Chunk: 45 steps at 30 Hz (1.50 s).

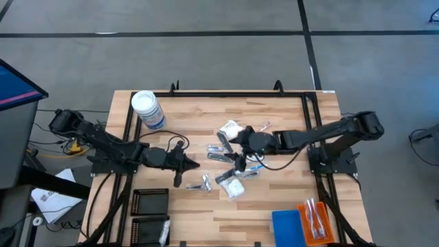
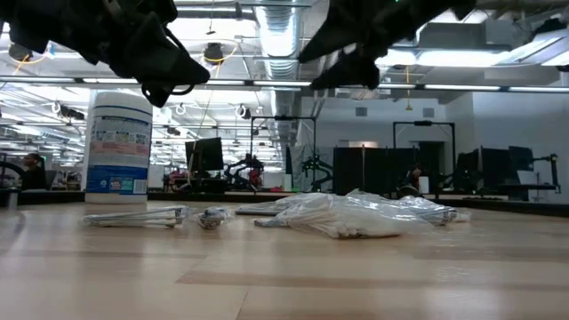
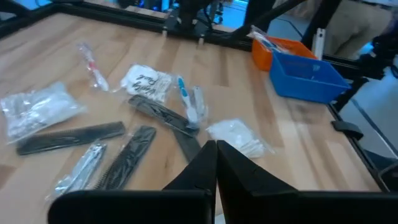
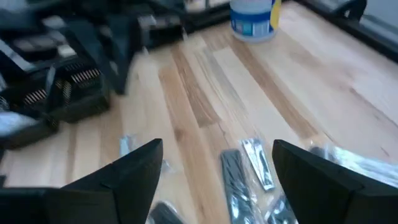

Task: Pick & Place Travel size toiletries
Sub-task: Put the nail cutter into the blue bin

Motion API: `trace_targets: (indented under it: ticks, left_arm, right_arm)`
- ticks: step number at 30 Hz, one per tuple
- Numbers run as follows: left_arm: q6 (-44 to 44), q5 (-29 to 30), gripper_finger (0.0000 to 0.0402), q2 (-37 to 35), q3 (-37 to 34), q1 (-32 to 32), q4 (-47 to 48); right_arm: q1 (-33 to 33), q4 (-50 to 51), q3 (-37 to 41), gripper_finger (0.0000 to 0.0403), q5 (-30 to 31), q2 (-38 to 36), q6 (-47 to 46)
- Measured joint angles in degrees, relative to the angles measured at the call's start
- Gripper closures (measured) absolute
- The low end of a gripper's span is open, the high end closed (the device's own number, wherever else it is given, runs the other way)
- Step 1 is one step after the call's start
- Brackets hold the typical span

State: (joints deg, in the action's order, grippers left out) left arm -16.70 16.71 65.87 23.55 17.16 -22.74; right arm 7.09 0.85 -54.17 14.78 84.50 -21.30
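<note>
Judging by the layout, barely started: most clear-wrapped toiletries (image 1: 232, 159) lie heaped mid-table w/ a few in the orange plastic tray (image 1: 315, 221) by the blue bin (image 1: 287, 227); right gripper (image 1: 239, 163) spread wide over the heap, empty; left gripper (image 1: 184, 167) pinched closed, idle beside it

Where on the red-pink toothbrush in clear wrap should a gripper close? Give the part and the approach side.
Grip the red-pink, clear-wrapped toothbrush at mid-handle, coming straight down from above with the fingers straddling its narrow width. It lies flat on the wooden table, so nothing can get under it, and it sits apart from the pile, which probably leaves room on both sides.
</note>
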Motion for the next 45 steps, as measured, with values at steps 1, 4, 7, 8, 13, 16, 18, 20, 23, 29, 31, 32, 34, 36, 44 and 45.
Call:
trace_targets:
  ticks: [1, 4, 7, 8, 13, 16, 18, 20, 23, 29, 31, 32, 34, 36, 44, 45]
  left_arm:
    - [0.20, -0.46, 0.0401, 0.00, 0.00, 0.04, -0.14]
    - [0.31, -0.70, 0.0401, 0.00, 0.00, 0.16, -0.14]
    - [1.28, -0.70, 0.0401, 0.00, 0.00, 0.16, -0.16]
    - [1.33, -0.69, 0.0401, 0.00, 0.00, 0.16, -0.16]
    - [1.60, -0.43, 0.0401, 0.00, 0.00, 0.12, -0.18]
    - [2.97, -0.37, 0.0401, 0.00, 0.00, 0.12, -0.18]
    - [3.20, -0.12, 0.0401, 0.00, 0.00, 0.12, -0.19]
    - [3.44, 0.56, 0.0401, 0.02, 0.00, 0.12, -0.16]
    - [4.41, 0.85, 0.0401, 0.02, 0.00, 0.12, -0.13]
    - [4.47, 0.85, 0.0398, 0.02, 0.00, 0.12, 0.24]
    - [4.49, 0.85, 0.0396, 0.02, -0.24, 0.12, 0.01]
    - [4.49, 0.90, 0.0396, 0.02, -0.57, 0.12, -0.12]
    - [4.90, 1.88, 0.0397, 0.02, -1.37, 0.12, -0.10]
    - [5.32, 3.31, 0.0398, 0.02, -1.86, 0.12, -0.34]
    - [5.34, 4.57, 0.0396, 0.02, -2.03, 0.12, -0.86]
    - [5.34, 4.57, 0.0396, 0.02, -2.03, 0.12, -0.90]
  right_arm:
    - [-0.39, 0.11, 0.02, 0.0109, -0.65, 0.63, 0.08]
    - [-1.01, -0.10, 0.07, 0.0111, -1.41, 2.05, 0.27]
    - [-1.20, -0.12, 0.04, 0.0111, -1.44, 4.06, 0.29]
    - [-1.22, -0.50, 0.06, 0.0111, -1.46, 4.88, 0.29]
    - [-1.60, -4.67, 0.04, 0.0111, -1.39, 9.59, 1.71]
    - [-2.06, -9.06, 0.06, 0.0111, -1.40, 12.58, 2.36]
    - [-2.57, -10.13, 0.04, 0.0111, -1.38, 13.97, 2.41]
    - [-3.22, -10.60, -0.19, 0.0111, -1.31, 15.12, 2.43]
    - [-4.22, -11.00, -0.67, 0.0111, -1.24, 16.31, 3.25]
    - [-5.78, -12.71, -0.76, 0.0111, -1.07, 19.36, 1.88]
    - [-5.87, -13.33, -0.75, 0.0111, -0.96, 20.22, 2.26]
    - [-5.87, -13.81, -0.74, 0.0111, -0.77, 20.66, 2.96]
    - [-5.64, -14.12, -0.74, 0.0111, 0.93, 20.98, 4.83]
    - [-5.55, -13.78, -0.74, 0.0111, 3.42, 20.94, 5.26]
    - [-6.30, -9.93, -0.74, 0.0111, 2.91, 20.89, 1.43]
    - [-6.43, -9.03, -0.74, 0.0111, 2.78, 20.89, 0.57]
